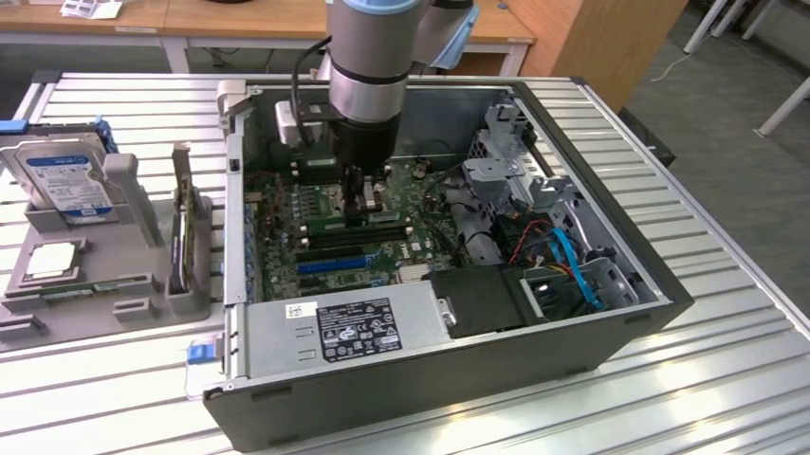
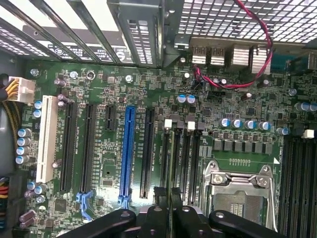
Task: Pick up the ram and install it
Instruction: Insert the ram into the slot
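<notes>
Ram (image 1: 364, 194) looks pinched edge-on in the clenched tool (image 2: 172, 215), inside the computer case (image 1: 418, 379) just above the motherboard (image 2: 106, 171) memory slots (image 2: 190, 158); install step, probably needs square alignment with a slot.

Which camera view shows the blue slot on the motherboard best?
The wrist view. There the blue slot lies whole and unobstructed, seen from straight above among the black slots. The exterior view shows it as a short blue strip, seen at a slant, deep in the computer case.
</notes>
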Robot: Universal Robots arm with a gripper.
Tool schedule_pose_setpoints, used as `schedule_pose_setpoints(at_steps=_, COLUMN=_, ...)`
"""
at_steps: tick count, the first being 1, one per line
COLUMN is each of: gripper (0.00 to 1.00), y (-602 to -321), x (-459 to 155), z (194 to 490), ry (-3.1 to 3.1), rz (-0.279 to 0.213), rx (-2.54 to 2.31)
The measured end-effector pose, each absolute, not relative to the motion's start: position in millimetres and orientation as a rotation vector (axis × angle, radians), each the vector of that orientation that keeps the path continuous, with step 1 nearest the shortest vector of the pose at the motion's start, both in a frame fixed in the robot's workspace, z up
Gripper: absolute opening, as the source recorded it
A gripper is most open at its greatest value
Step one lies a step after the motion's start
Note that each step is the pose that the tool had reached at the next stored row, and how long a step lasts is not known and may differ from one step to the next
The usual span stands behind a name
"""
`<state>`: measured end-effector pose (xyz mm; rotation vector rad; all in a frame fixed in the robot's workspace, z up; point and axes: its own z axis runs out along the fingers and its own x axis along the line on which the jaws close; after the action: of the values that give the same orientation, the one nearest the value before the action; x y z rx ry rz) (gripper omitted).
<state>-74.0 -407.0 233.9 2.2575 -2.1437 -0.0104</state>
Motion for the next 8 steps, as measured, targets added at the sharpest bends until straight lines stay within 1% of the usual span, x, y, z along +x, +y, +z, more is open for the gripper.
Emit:
schedule_pose_setpoints(at_steps=6, gripper=0.13, y=-407.0, x=-71.9, z=233.4, ry=-2.144, rz=-0.010, rx=2.257)
schedule_pose_setpoints(at_steps=8, gripper=0.13, y=-406.9, x=-71.6, z=233.2, ry=-2.141, rz=-0.018, rx=2.254)
